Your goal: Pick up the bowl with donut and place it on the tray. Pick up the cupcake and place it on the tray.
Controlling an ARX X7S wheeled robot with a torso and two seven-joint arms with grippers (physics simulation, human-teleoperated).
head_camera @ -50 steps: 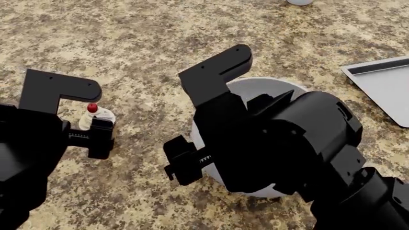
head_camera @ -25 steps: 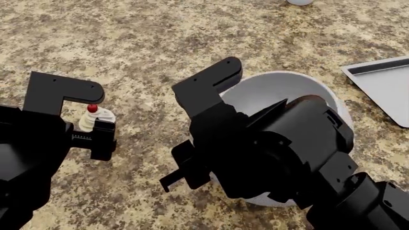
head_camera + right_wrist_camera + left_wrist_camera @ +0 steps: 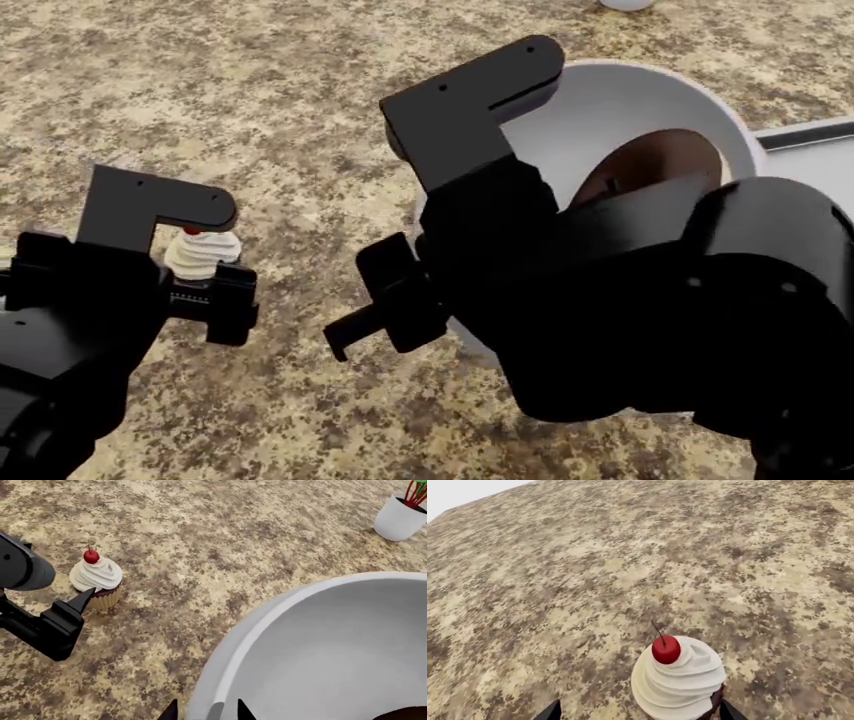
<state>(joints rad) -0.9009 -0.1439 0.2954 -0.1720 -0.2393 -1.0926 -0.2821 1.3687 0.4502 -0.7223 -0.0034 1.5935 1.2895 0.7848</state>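
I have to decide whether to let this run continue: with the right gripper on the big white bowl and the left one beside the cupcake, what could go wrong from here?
The right gripper pinches only the rim of the large glossy white bowl, which looks tilted, so it may slip, or the chocolate-iced donut could slide out.

The left gripper straddles the small white-frosted, cherry-topped cupcake; closing too high could squash the frosting or tip it.

The grey metal baking tray lies mostly hidden behind the bowl, so placement could catch its rim.

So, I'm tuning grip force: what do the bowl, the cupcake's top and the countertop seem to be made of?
The bowl looks like glazed ceramic or hard plastic: smooth white with a soft sheen and a thick rim. The cupcake has soft-looking swirled white frosting, matte, topped by a glossy red cherry. The countertop resembles mottled tan-and-brown stone, such as granite, with a dull finish.
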